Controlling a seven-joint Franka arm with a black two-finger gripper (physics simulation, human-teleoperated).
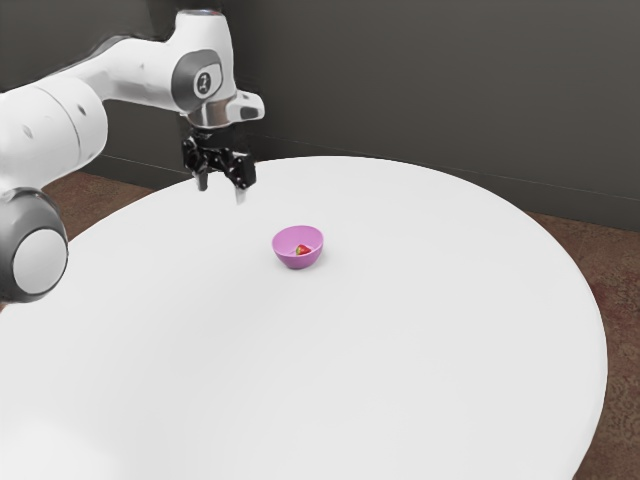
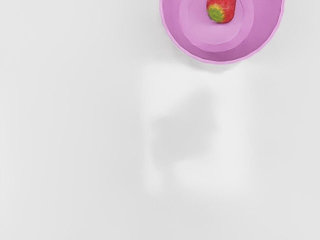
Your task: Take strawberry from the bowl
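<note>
My gripper point(image 1: 221, 194) is held above the table, up and to the exterior view's left of the bowl, its two fingers apart with nothing between them. The pink-purple bowl point(image 1: 284, 252) stands upright on the table. Inside it lies the red strawberry point(image 1: 304, 250). In the wrist view the bowl point(image 2: 265, 31) is cut off by the picture's edge, and the strawberry point(image 2: 225, 10), with a yellow-green end, rests on its bottom, partly cut off too.
A large round white table point(image 1: 400, 350) carries the bowl. Behind the table rises a dark wall point(image 1: 430, 90), with brown carpet point(image 1: 615, 270) around its foot. A soft shadow falls on the table near the bowl.
</note>
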